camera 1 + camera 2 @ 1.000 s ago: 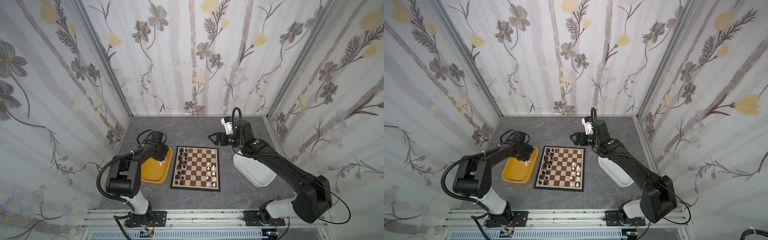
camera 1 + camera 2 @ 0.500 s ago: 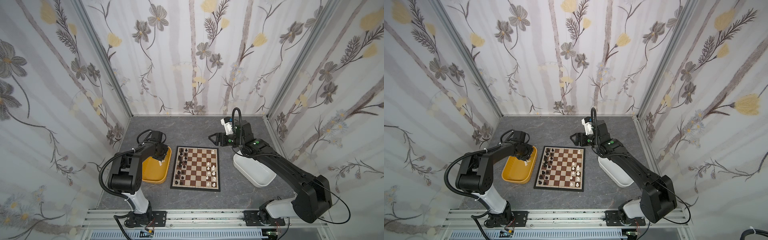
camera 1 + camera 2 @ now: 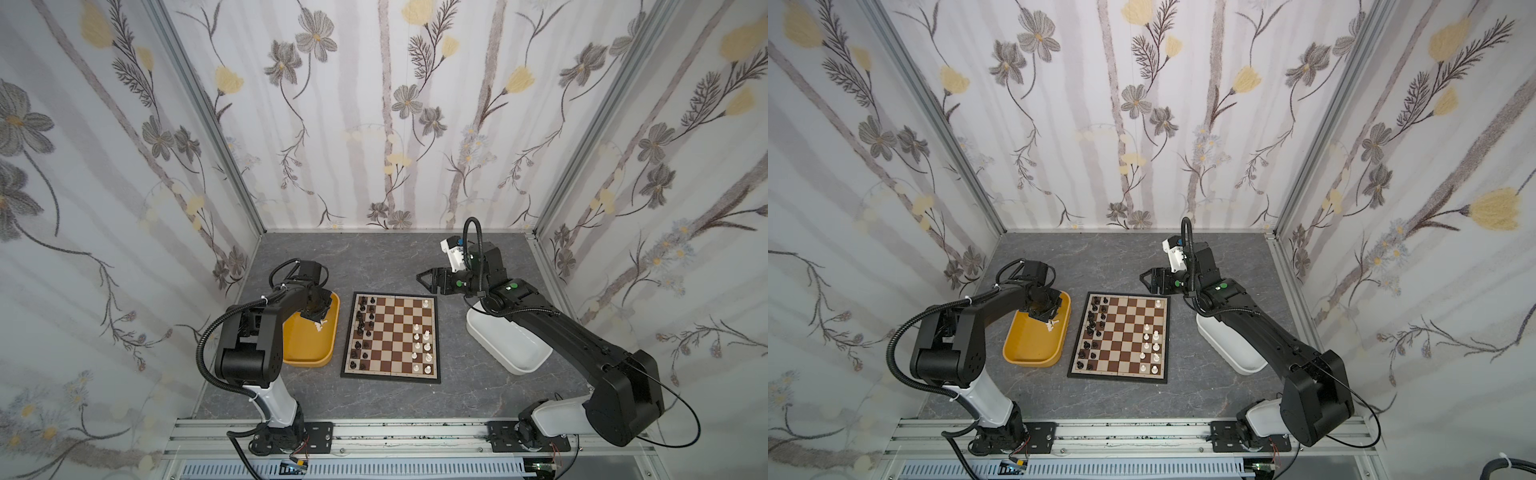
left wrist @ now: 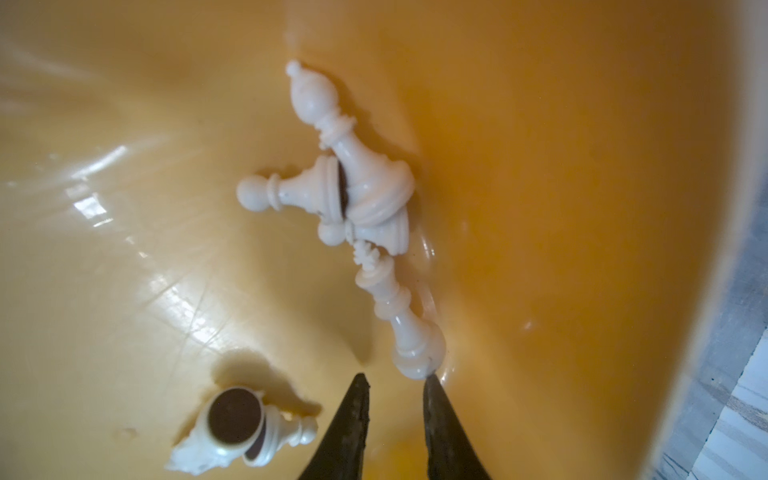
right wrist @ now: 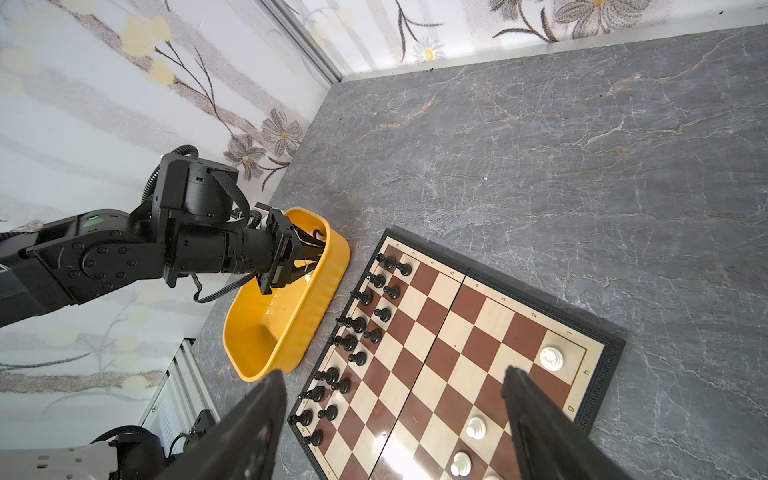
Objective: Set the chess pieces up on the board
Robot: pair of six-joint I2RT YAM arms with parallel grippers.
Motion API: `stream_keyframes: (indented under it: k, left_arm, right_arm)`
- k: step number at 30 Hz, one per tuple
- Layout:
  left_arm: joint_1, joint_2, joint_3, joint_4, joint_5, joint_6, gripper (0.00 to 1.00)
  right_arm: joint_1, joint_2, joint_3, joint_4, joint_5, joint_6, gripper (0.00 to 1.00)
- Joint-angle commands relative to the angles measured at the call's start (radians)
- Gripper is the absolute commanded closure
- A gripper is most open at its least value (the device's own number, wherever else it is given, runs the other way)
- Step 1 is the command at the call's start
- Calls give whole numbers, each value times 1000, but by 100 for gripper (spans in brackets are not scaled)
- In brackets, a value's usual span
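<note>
While right fingers [image 5: 257, 428] gape near the board [image 5: 457, 332], left fingers [image 4: 349, 428], narrowly apart, sit beside white pieces [image 4: 365, 195] in the yellow tub [image 4: 582, 208].

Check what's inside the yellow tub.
At least six white chess pieces lie toppled in the yellow tub: four bunched, two apart, dark bases showing. The left gripper reaches in beside them. The arm covers the tub's far end in both top views.
</note>
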Motion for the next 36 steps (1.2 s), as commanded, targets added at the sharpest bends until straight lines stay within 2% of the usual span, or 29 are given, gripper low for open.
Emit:
stream_keyframes:
  k: [1, 6, 10, 13, 24, 33, 36]
  left_arm:
    - [6, -21, 5, -40, -4, 21, 78]
    - [30, -81, -21, -75, -1, 59, 80]
    - [47, -110, -24, -67, 23, 91, 62]
    - [53, -106, -27, -42, 41, 93, 59]
    - [52, -20, 9, 10, 61, 64, 63]
    - [52, 35, 55, -36, 41, 66, 66]
    - [52, 49, 77, -79, 25, 73, 67]
  right_arm:
    - [-1, -2, -4, 42, -15, 9, 19]
    - [-2, -2, -10, 48, -20, 11, 18]
    - [-1, 7, -12, 56, -29, 16, 19]
    - [-2, 11, -11, 60, -34, 20, 19]
    - [-2, -6, -15, 48, -17, 15, 16]
    - [-3, -7, -18, 45, -11, 12, 16]
    - [-4, -9, -14, 34, -4, 9, 13]
